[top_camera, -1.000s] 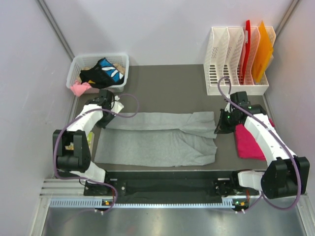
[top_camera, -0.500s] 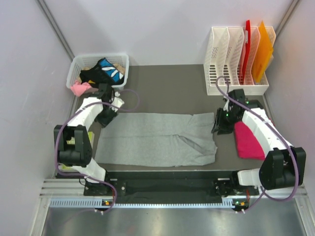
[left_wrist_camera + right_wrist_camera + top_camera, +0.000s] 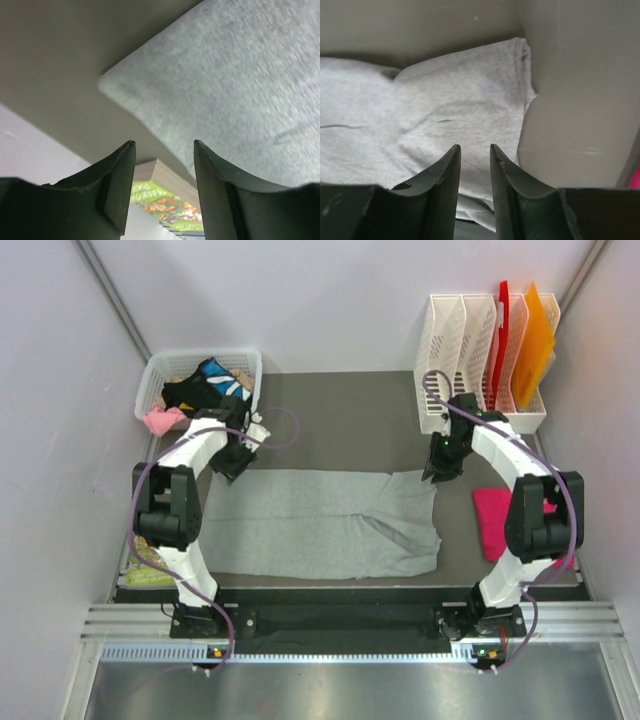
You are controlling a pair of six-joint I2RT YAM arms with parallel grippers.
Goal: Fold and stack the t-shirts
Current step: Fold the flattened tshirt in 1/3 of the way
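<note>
Pale lilac walls (image 3: 330,300) close the space on three sides. A dark grey surface (image 3: 340,400) fills the floor of it, with a metal rail along the 6 o'clock edge where both arms are bolted.

The grey shirt (image 3: 310,525) lies flat across the middle of the surface, folded into a wide band from 9 o'clock to 3 o'clock. A white file rack (image 3: 440,350) stands at 1 o'clock and holds a red folder (image 3: 502,320) and an orange folder (image 3: 535,340). A white basket (image 3: 155,375) of mixed clothes sits at 11 o'clock. The pink shirt (image 3: 490,525) lies folded at 4 o'clock, just beside the grey one and partly hidden by the right arm.

The left hand (image 3: 235,462) is over the grey shirt's far left corner. The right hand (image 3: 433,468) is over its far right corner.

Only the wrist views settle the fingers. The left hand (image 3: 164,150) has them wide apart with nothing between, above the shirt's (image 3: 240,90) corner. That view also catches a printed green and orange card (image 3: 165,202) by the surface's edge. The right hand (image 3: 475,150) has its fingers a narrow gap apart, holding nothing, with the shirt (image 3: 445,105) below and a pink sliver (image 3: 635,177) at 3 o'clock.
</note>
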